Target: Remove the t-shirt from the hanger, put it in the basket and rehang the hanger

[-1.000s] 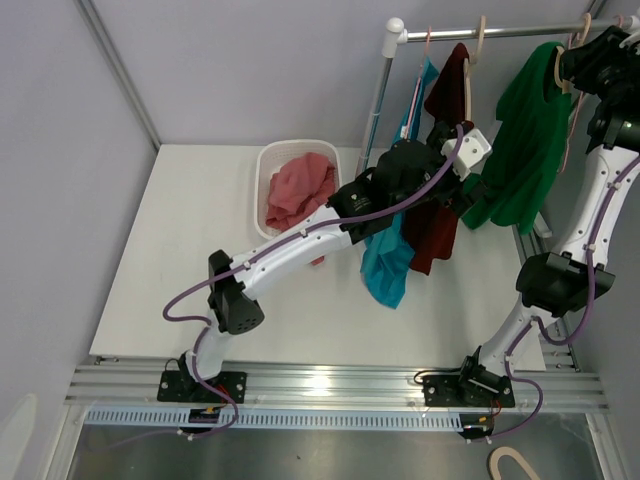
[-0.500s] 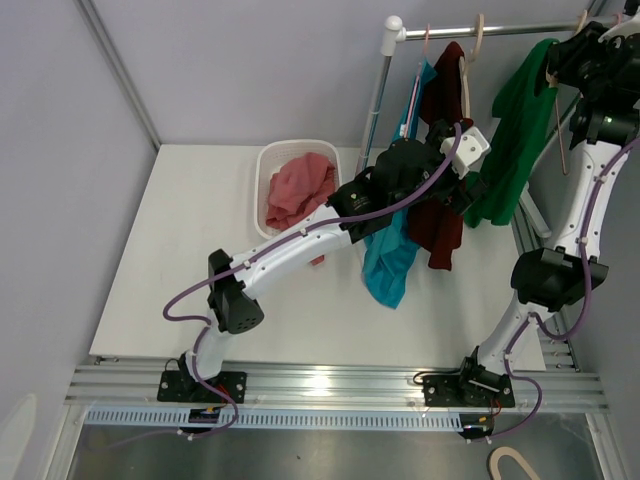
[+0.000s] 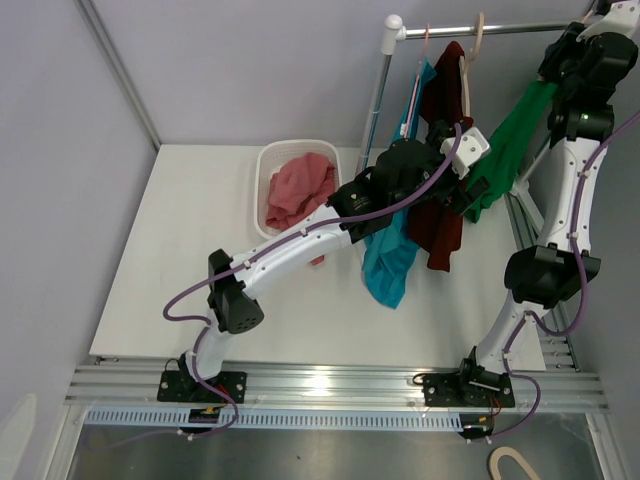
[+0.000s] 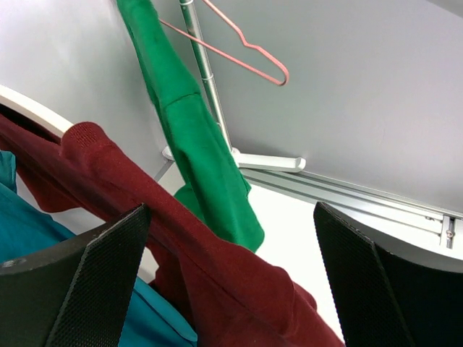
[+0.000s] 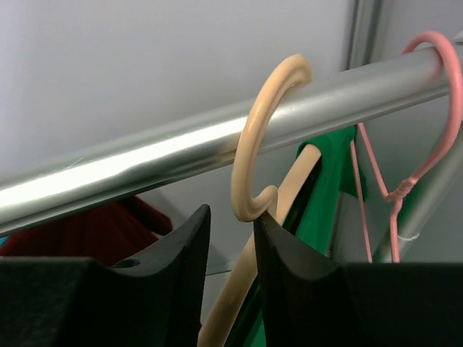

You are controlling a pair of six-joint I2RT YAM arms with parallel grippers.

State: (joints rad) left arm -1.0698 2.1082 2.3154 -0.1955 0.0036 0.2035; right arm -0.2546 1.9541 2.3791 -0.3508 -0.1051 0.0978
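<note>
Right gripper (image 5: 230, 217) is up at the rail (image 5: 145, 159), upper right of the top view. Its fingers are narrowed to a slim gap right under the hook of the cream hanger (image 5: 249, 137), with the hook tip just above that gap and the hanger neck running down behind it. Whether the pads are actually clamped on the hanger cannot be told. The green t-shirt (image 3: 525, 120) is on that hanger, with its long axis running diagonally from the rail down-left across the top view toward the left arm. Left gripper (image 4: 230, 210) has its jaws wide apart and holds nothing, and it is the nearer one to the shirt's lower end. Key relation: in the left wrist view the green fabric hangs ahead of the jaws in the upper middle of the frame, while the maroon shirt (image 4: 181, 246) crosses the opening in the lower middle. Closing here would likely catch maroon, not green, so the left arm probably needs to reach further forward. A pink wire hanger (image 4: 246, 50) sits bare beside the green shirt.
</note>
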